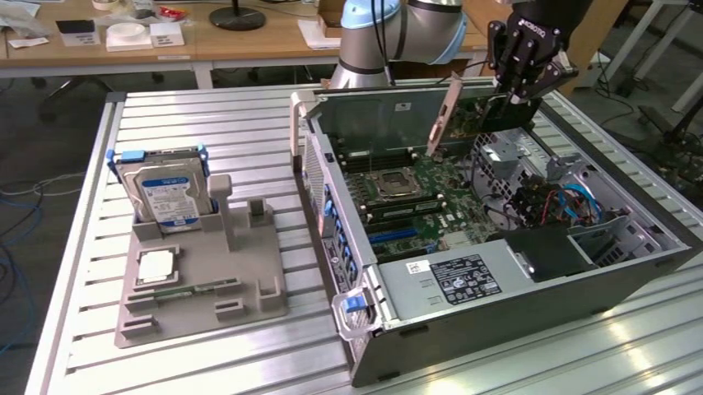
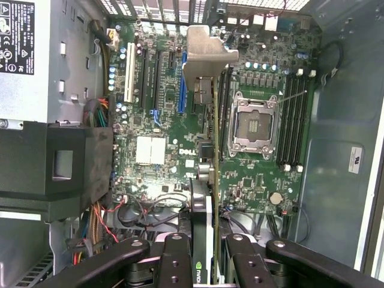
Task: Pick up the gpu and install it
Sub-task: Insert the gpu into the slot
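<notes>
Standing at the exterior view's left on the slatted metal table, a grey holder carries a silver hard drive upright on its edge. Further right lies the open computer case, its motherboard facing up. Over the far part of that case hangs the gpu, on edge, its long axis running roughly across the case. Its silver end bracket points toward the exterior view's left and slants down toward the board, while its other end sits under the gripper at the exterior view's right. The gripper is clamped on that end of the card. From the wrist, the gpu is seen edge-on as a thin strip: a green circuit board with a black cooler on one face, a green logo printed near the fingers. It reaches straight out from the gripper to the bent end bracket, which hovers over the expansion slots beside the empty processor socket. The card's lower edge touches no slot.
</notes>
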`<state>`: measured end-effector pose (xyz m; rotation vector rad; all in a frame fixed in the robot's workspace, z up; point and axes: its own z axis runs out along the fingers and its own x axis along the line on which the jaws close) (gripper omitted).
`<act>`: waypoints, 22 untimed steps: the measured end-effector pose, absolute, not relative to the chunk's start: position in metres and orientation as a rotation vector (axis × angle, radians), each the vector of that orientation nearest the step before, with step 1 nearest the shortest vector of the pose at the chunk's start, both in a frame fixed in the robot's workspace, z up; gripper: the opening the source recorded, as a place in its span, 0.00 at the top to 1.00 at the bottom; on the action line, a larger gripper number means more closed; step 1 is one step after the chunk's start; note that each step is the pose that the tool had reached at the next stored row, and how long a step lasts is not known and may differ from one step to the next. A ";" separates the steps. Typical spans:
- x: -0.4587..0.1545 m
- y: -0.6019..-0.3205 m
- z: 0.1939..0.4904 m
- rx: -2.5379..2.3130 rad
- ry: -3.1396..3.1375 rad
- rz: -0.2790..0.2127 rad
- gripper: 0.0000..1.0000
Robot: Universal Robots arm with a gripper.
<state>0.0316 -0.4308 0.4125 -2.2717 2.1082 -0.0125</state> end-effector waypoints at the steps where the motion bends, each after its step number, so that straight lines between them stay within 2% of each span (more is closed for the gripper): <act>1: 0.032 -0.431 0.413 -2.272 2.108 -0.013 0.73; 22: 0.032 -0.431 0.407 -2.272 2.108 -0.012 0.73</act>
